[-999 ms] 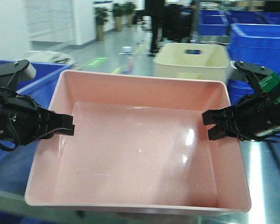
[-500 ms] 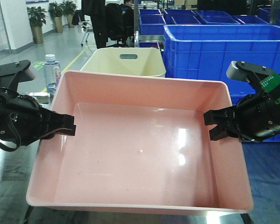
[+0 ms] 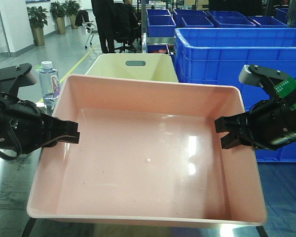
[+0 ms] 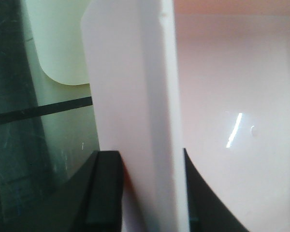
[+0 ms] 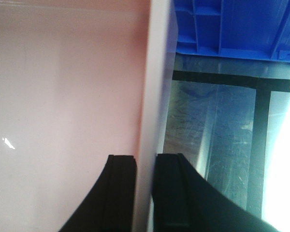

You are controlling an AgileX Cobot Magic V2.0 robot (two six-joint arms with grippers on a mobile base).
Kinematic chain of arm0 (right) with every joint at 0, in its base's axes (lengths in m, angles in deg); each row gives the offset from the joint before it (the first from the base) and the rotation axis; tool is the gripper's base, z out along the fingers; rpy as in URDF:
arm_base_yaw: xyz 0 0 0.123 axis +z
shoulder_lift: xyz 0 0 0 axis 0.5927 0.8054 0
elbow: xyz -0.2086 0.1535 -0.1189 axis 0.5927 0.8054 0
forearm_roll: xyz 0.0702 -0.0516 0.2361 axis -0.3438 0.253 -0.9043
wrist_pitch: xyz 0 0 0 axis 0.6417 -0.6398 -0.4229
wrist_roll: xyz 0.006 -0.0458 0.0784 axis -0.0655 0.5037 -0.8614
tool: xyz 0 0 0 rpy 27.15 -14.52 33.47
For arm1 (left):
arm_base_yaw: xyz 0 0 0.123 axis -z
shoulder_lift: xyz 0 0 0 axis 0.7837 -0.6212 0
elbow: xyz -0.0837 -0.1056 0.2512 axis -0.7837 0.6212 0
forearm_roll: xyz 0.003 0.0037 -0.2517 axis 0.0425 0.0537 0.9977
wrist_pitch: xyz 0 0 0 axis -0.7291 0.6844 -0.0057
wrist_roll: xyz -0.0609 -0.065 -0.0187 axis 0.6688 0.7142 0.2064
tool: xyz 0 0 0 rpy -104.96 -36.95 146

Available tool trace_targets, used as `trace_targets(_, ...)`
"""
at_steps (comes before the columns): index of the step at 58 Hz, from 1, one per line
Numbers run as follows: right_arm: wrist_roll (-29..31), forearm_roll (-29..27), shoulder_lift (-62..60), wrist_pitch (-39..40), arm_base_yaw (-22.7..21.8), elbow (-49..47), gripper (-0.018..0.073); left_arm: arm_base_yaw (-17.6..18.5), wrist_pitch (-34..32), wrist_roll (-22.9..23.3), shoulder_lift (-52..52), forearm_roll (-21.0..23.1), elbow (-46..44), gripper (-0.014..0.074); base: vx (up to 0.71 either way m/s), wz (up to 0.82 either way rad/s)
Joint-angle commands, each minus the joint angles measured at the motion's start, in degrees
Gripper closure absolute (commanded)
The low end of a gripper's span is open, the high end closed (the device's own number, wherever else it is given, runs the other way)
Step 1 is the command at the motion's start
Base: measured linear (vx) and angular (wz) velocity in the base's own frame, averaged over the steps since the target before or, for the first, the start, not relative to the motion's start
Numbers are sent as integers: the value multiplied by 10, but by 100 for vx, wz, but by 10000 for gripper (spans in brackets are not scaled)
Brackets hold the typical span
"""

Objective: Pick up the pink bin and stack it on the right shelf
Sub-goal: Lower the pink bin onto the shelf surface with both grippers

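Pinching pink bin [image 3: 148, 168] edges: left pincer [image 3: 72, 136], right pincer [image 3: 225, 133].

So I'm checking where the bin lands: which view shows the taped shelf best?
The right wrist view: the glossy shelf with crossing black tape lines fills its lower right. The left wrist view shows a narrower strip with one line; the front view only slivers beside the pink bin.
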Motion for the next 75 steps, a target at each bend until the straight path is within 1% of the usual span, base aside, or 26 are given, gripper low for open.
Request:
trace_targets(1,9,-28,-22,45,1,-19,568,9,-31,-13,27,52,-18,604,5,5)
trace_targets(62,9,-28,-22,47,1,-19,568,9,-31,-13,26,52,-18,604,1,0)
trace_targets(75,7,-33,-20,60,1,-19,568,9,-31,-13,25,52,-18,604,0,0)
